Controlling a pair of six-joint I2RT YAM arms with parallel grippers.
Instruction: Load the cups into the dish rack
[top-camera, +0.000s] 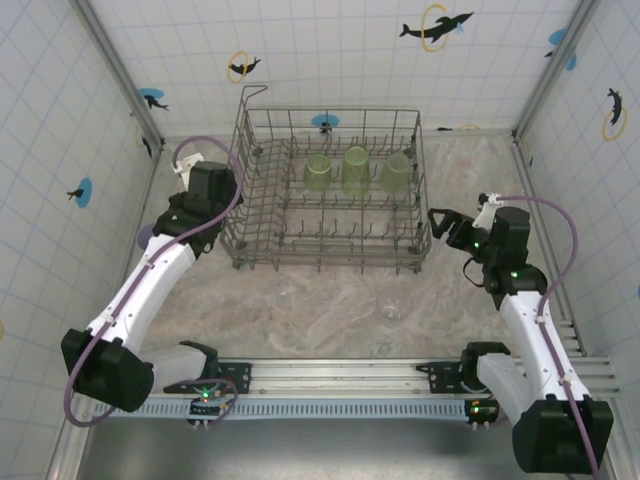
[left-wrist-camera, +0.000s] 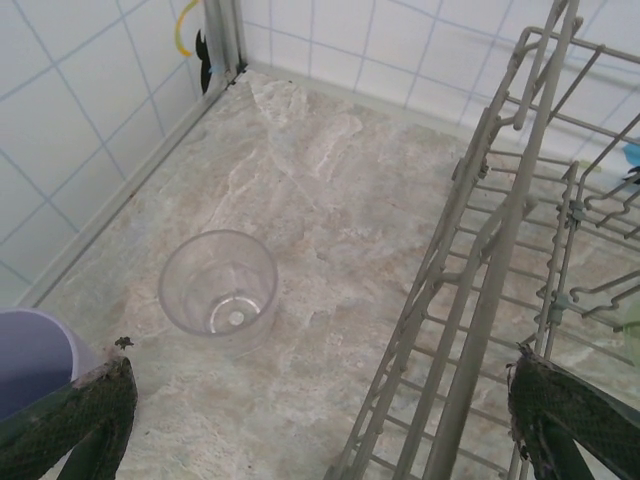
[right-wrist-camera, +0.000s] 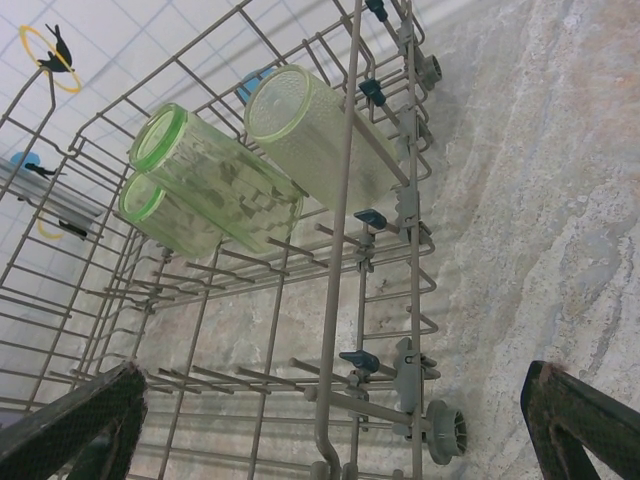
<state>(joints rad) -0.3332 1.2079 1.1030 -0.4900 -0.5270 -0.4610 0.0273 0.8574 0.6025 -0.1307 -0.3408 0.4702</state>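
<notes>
status: three light-green tumblers (top-camera: 356, 170) sit side by side in the far row of the dish rack (top-camera: 330, 262), held between the tines. they look mouth down, which would let them drain and keep them from rolling. the near rows of tines can take the other cups.

left gripper (top-camera: 205, 188): jaws spread wide, nothing between them. it hangs over the worktop (top-camera: 320, 300) just outside the rack's left wall. in its wrist view you see a clear glass (left-wrist-camera: 218, 290) standing upright, mouth up, near that wall. a lavender tumbler (left-wrist-camera: 35, 355) is just beside the left finger (left-wrist-camera: 75, 420); whether they touch, cannot tell.

right gripper (top-camera: 452, 228): jaws also wide apart and empty, beside the rack's right wall and facing into it.

a second clear glass (top-camera: 394, 305) stands on the worktop in front of the rack, nearer the right arm.

judgement: task partly done. both clear glasses and the lavender tumbler are not yet loaded. you would likely take the upright glass with the left arm and turn it over onto the tines. its clear wall looks slippery and is hard to see, so centre the jaws before closing.
</notes>
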